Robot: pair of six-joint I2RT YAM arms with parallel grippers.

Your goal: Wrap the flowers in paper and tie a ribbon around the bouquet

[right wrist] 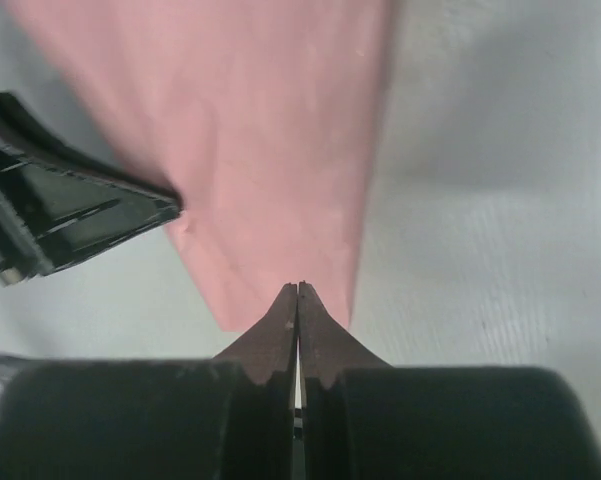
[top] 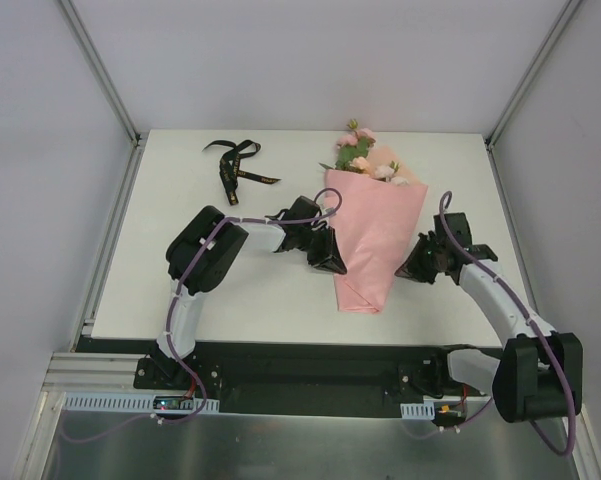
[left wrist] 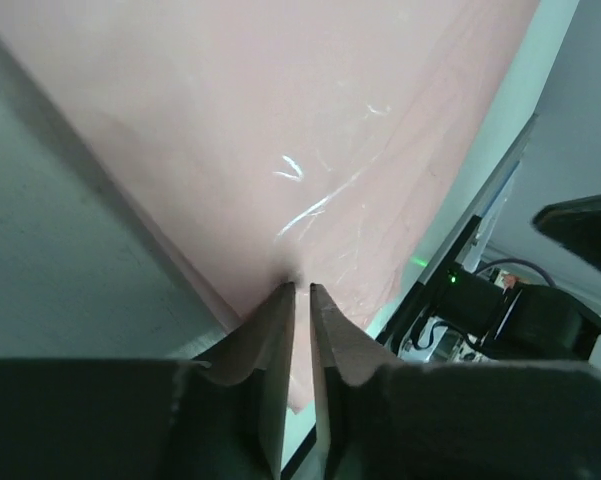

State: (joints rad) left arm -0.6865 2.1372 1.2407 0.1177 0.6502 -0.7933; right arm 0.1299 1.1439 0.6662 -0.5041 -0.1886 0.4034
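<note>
The bouquet [top: 375,240] lies on the white table [top: 270,295] as a cone of pink paper [left wrist: 280,130], narrow end toward me. The flowers [top: 365,160] stick out of its far, wide end. My left gripper [top: 332,262] is at the cone's left edge; its jaws stand a narrow slit apart, tips [left wrist: 300,287] against the paper where it puckers. My right gripper [top: 412,268] is at the cone's right edge, shut, with its tips [right wrist: 298,286] over the paper [right wrist: 250,130] and nothing seen between them. The black ribbon [top: 235,165] lies loose at the back left.
The left gripper's black finger [right wrist: 70,210] shows at the left of the right wrist view, touching the cone's other edge. A black rail with the arm bases [top: 310,365] runs along the near table edge. White walls and metal posts [top: 100,70] enclose the table.
</note>
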